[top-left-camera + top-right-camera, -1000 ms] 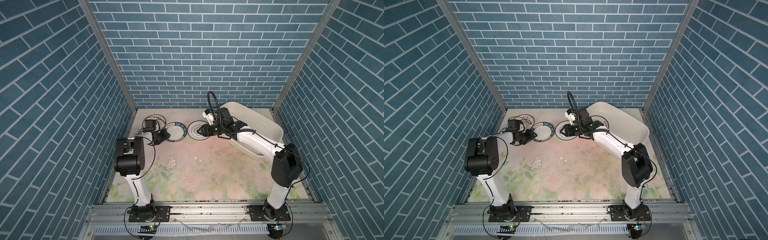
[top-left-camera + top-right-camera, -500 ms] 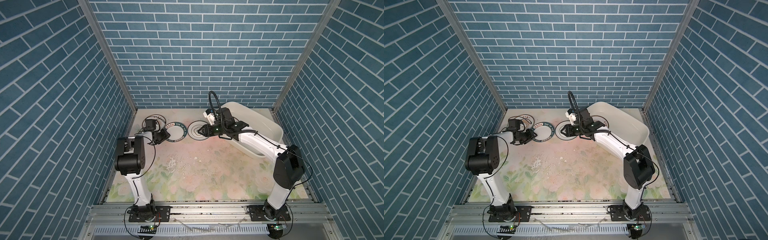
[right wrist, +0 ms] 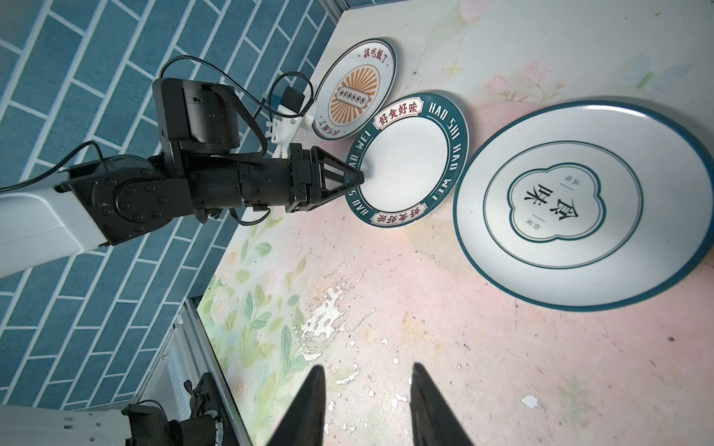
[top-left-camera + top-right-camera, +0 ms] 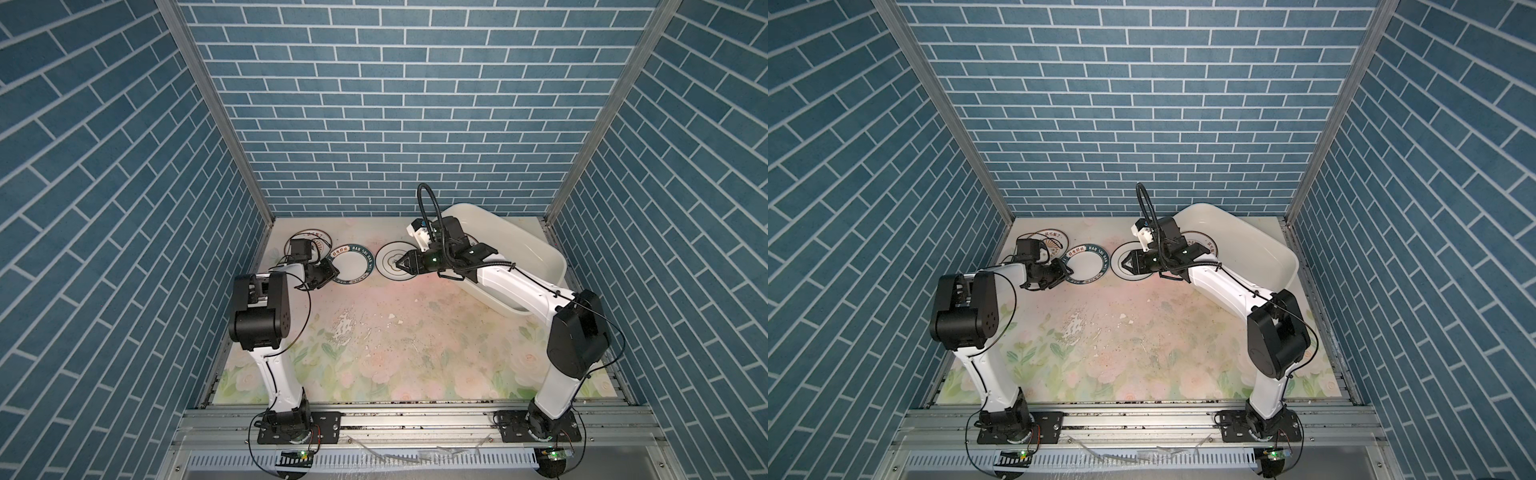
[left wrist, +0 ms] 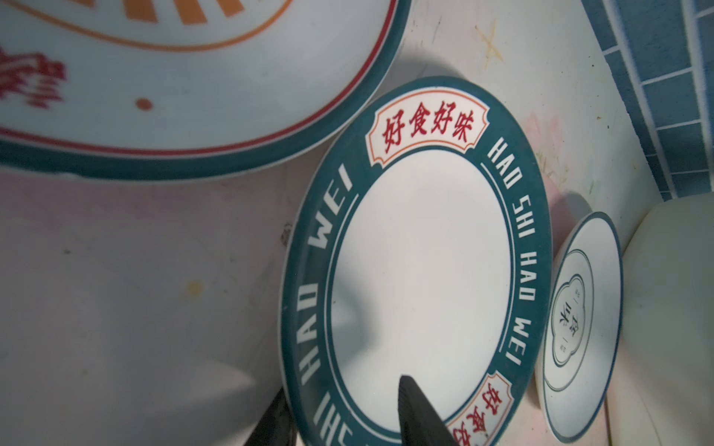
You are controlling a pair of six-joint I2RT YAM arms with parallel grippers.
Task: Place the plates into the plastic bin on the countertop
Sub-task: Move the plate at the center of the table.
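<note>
Since a second ago the left gripper (image 3: 357, 178) has been closing, its jaws astride the rim of the round white plate with the dark green lettered border (image 3: 409, 158), 1 of 3 on the pale flowered countertop (image 4: 395, 324) (an edge grip suits something so flat). Meanwhile the right gripper (image 3: 368, 367) hovers empty, jaws parted, near the white quatrefoil-emblem plate (image 3: 579, 200), with the glossy cream plastic bin (image 4: 523, 245) behind it.
</note>
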